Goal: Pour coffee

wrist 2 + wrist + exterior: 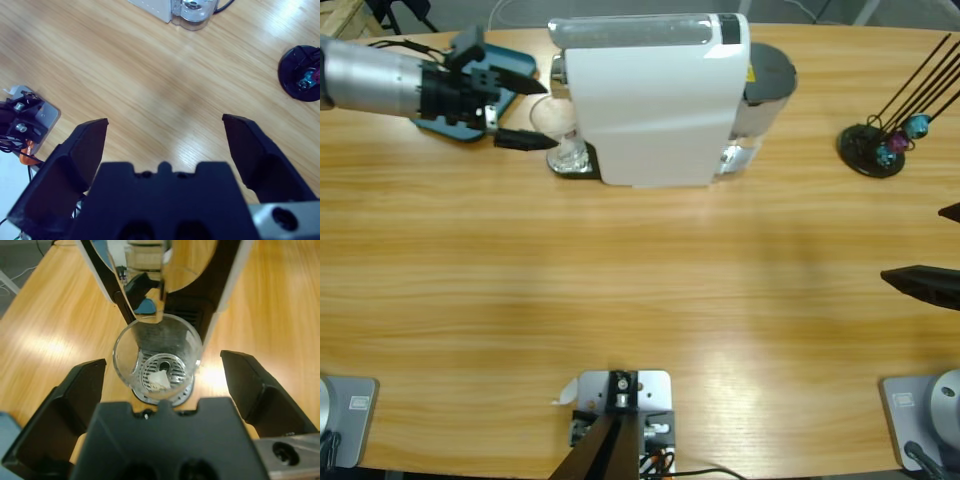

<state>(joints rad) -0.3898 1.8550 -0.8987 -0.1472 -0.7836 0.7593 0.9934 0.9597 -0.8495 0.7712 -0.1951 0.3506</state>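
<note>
Left tool (161, 385) spread around glass (157, 357), base hidden, spout cropped

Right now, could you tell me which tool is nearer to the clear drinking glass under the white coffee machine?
Left. The left tool sits open around the clear glass; the right tool hangs over bare table far away.

You see a counter (620, 290) of smooth, lightly glossy wood grain. The coffee machine (655, 105) wears glossy white plastic with a mirror-bright metal spout (145, 280). The glass (157, 360) is clear and thin-walled. Each gripper (160, 385) is matt black plastic.
</note>
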